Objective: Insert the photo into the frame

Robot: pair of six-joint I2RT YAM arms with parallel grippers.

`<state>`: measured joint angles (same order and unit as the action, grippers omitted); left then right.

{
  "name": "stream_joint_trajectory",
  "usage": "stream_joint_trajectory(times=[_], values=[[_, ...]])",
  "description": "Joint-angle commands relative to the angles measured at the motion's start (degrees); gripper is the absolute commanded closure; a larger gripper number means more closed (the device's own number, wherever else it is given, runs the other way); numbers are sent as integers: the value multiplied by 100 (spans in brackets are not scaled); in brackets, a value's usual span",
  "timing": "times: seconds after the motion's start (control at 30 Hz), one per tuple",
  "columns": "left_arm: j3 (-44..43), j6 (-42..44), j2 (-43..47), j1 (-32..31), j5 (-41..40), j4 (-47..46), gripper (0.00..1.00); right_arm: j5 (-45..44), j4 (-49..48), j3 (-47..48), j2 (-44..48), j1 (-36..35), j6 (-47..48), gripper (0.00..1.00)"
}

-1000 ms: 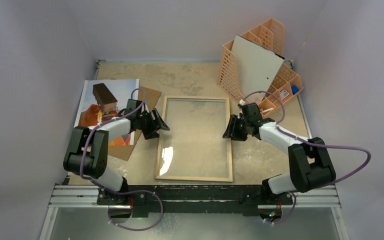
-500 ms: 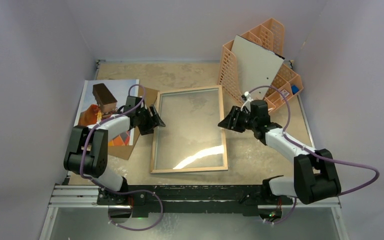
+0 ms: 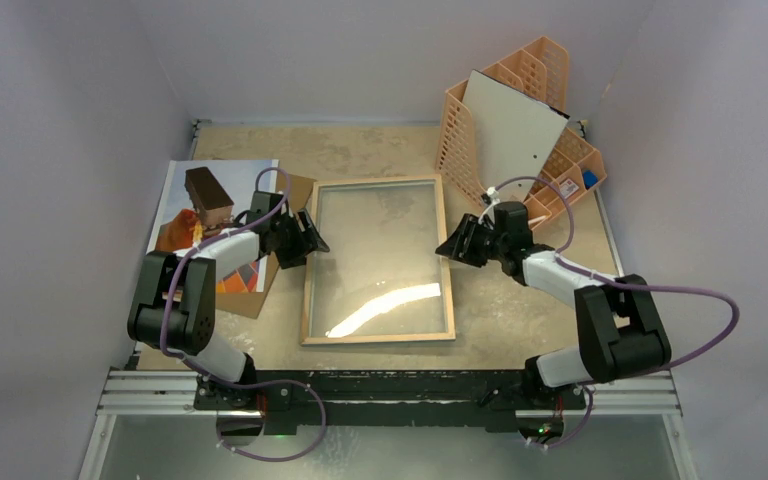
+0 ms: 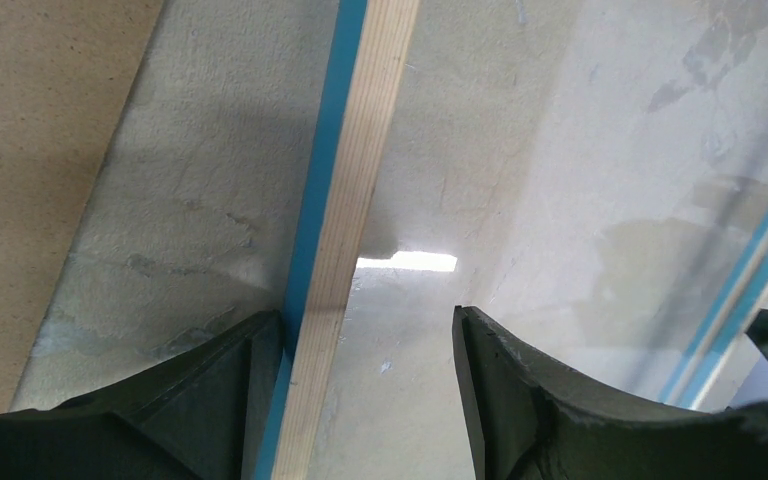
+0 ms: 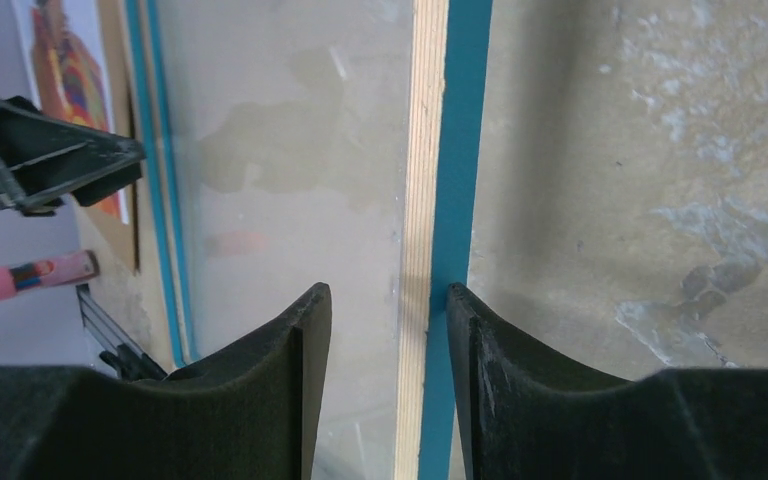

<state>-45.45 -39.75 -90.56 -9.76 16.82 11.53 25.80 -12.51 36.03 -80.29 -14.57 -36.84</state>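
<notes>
One frame (image 3: pixel 380 255), one photo (image 3: pixel 210 205), one brown backing (image 3: pixel 248 300), one orange organiser (image 3: pixel 460 140) with one pale board (image 3: pixel 512 135) leaning in it, and two arms

The frame sits mid-table (image 3: pixel 380 150), long sides running away from the bases, wood side up, with a bright glare on the glass. The photo lies flat at the table's left edge, partly on the backing and well apart from the frame, balloon side up

Both arms are folded at the elbow, forearms angling inward and away from the bases to meet opposite long rails at about the same height. The left forearm crosses over the photo and backing

The left gripper (image 3: pixel 312 240) straddles the left rail. In its wrist view (image 4: pixel 370 330) the outer finger (image 4: pixel 230 390) touches the rail's blue edge, while the inner finger (image 4: pixel 520 400) stands apart over the glass: jaws spread, not pinching

The right gripper (image 3: pixel 450 245) straddles the right rail. In its wrist view (image 5: pixel 390 300) the outer finger (image 5: pixel 520 400) is against the blue edge and the inner finger (image 5: pixel 280 390) stands clear of the wood strip: spread too

Whether the frame is off the table I cannot tell

A small white label (image 3: pixel 567 186) in one organiser cell is too small to read
</notes>
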Motion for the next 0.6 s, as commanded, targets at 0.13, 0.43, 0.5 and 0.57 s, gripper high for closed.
stream_joint_trajectory(times=[0.13, 0.43, 0.5, 0.57], values=[[95, -14, -172, -184, 298, 331, 36, -425, 405, 90, -83, -251, -312, 52], [-256, 360, -213, -184, -273, 765, 67, -1394, 1116, 279, -166, -250, -193, 52], [-331, 451, -233, -185, -406, 870, 70, -1451, 1172, 319, -162, -249, -164, 52], [-441, 543, -238, -184, -536, 997, 73, -1492, 1217, 354, -167, -249, -154, 52]])
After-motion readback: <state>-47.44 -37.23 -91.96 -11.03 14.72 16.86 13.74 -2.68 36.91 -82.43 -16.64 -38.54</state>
